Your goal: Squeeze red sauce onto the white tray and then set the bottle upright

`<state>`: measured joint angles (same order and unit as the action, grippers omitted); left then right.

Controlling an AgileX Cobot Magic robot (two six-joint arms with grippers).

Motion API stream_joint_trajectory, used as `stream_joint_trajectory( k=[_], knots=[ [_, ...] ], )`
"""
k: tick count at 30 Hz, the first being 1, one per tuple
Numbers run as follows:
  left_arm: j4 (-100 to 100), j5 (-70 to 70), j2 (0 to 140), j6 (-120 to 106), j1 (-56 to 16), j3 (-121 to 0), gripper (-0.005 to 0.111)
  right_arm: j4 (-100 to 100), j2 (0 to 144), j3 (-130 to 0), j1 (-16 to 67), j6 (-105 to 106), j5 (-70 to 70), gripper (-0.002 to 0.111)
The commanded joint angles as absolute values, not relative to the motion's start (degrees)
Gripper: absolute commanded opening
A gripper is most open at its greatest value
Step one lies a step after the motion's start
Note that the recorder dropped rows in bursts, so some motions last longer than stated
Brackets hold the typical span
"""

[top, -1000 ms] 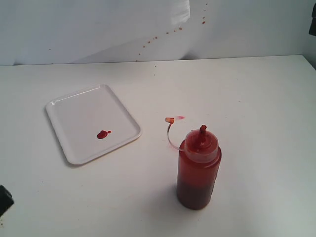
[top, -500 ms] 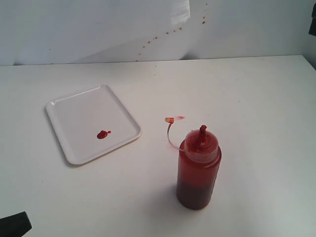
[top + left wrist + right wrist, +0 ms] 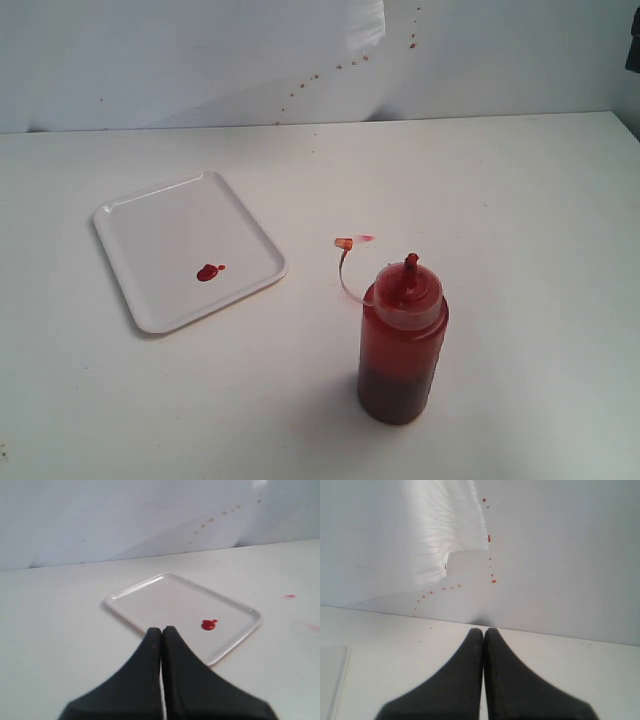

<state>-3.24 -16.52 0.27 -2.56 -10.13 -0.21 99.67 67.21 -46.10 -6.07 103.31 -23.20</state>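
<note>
Two empty pairs of jaws, pressed together: your left gripper (image 3: 161, 630) and right gripper (image 3: 484, 631). Bottle (image 3: 402, 350) stands upright at four o'clock from the tray (image 3: 165, 228), which holds a sauce (image 3: 208, 271) blob.

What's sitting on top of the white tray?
A small blob of red sauce with a tiny droplet beside it; the rest of the white tray looks bare. In the left wrist view, the fingers cover its near edge.

the left gripper (image 3: 161, 629), a dark shape at the lower left corner of the exterior view a second ago and lower still half a second ago, has now slid out of that view entirely.
</note>
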Motion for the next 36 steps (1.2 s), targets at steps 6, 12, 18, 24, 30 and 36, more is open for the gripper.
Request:
stream_joint_trajectory(
  k=[6, 12, 18, 24, 30, 36],
  knots=[
    [-4.15, -16.88, 0.0, -1.63, 0.96, 0.0, 0.0, 99.95, 66.95, -45.92, -6.35, 103.18, -23.37, 0.0],
    [-3.71, -20.39, 0.0, -1.91, 1.41, 0.0, 0.0, 99.95, 66.95, -45.92, -6.35, 103.18, -23.37, 0.0],
    [-3.71, -20.39, 0.0, -1.91, 1.41, 0.0, 0.0, 99.95, 66.95, -45.92, -6.35, 103.18, -23.37, 0.0],
    [-3.71, -20.39, 0.0, -2.03, 1.41, 0.0, 0.0, 99.95, 66.95, -45.92, -6.35, 103.18, -23.37, 0.0],
    [-3.71, -19.89, 0.0, -2.02, 1.41, 0.0, 0.0, 99.95, 66.95, -45.92, -6.35, 103.18, -23.37, 0.0],
    [-3.71, -19.9, 0.0, -1.9, 1.41, 0.0, 0.0, 99.95, 66.95, -45.92, -6.35, 103.18, -23.37, 0.0]
  ],
)
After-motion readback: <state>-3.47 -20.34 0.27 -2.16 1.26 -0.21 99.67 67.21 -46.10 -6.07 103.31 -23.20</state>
